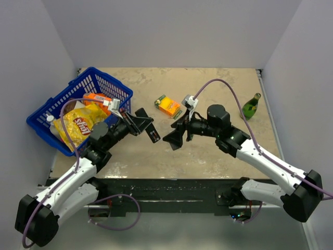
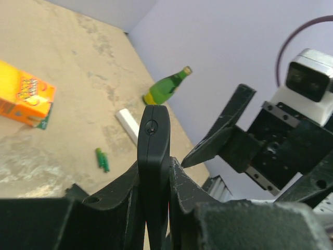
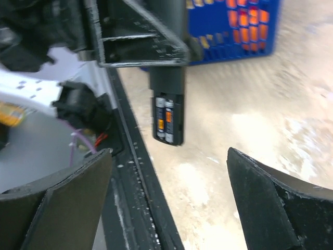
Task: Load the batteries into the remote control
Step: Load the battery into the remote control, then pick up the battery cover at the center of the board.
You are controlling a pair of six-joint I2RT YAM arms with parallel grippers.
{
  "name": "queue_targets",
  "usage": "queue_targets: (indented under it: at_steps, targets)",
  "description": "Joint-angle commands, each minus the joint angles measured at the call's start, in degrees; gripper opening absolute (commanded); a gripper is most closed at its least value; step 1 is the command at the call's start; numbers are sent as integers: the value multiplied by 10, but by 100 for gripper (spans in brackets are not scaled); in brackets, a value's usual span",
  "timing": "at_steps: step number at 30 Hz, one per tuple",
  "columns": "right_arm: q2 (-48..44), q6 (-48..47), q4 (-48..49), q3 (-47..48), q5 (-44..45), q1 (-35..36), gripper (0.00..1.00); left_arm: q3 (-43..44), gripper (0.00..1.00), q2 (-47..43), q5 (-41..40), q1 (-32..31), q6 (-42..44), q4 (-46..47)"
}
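My left gripper (image 1: 144,124) is shut on the black remote control (image 2: 153,151), held edge-on between its fingers above the table. In the right wrist view the remote's (image 3: 169,78) rear compartment is uncovered, and two dark, orange-banded cells (image 3: 165,119) lie side by side in it. A pair of small green batteries (image 2: 102,159) lies on the table beyond. My right gripper (image 3: 169,152) stands wide open just in front of the remote's end, touching nothing. One of its fingers (image 2: 218,130) shows close beside the remote. The cover lies on the table near the green batteries.
A blue basket (image 1: 57,104) holding a chips bag stands at the left. An orange box (image 1: 169,107) lies mid-table and a green bottle (image 1: 251,107) at the right. A white bar (image 2: 127,125) lies near the green batteries. The table's black front rail (image 3: 140,182) runs below the remote.
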Motion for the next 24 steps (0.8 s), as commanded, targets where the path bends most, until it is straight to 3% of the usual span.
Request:
queue_targets:
  at_steps: [1, 6, 12, 24]
  targets:
    - [-9, -6, -81, 24, 120, 1, 94, 23, 0, -20, -74, -2, 58, -68]
    - [34, -5, -163, 37, 236, 2, 87, 20, 0, -55, -145, -1, 98, -128]
    - [120, 22, -260, 51, 351, 43, 81, -14, 0, -86, -168, -2, 112, -122]
    - [250, 59, -269, 100, 399, 102, 64, -86, 0, -96, -185, -2, 96, -59]
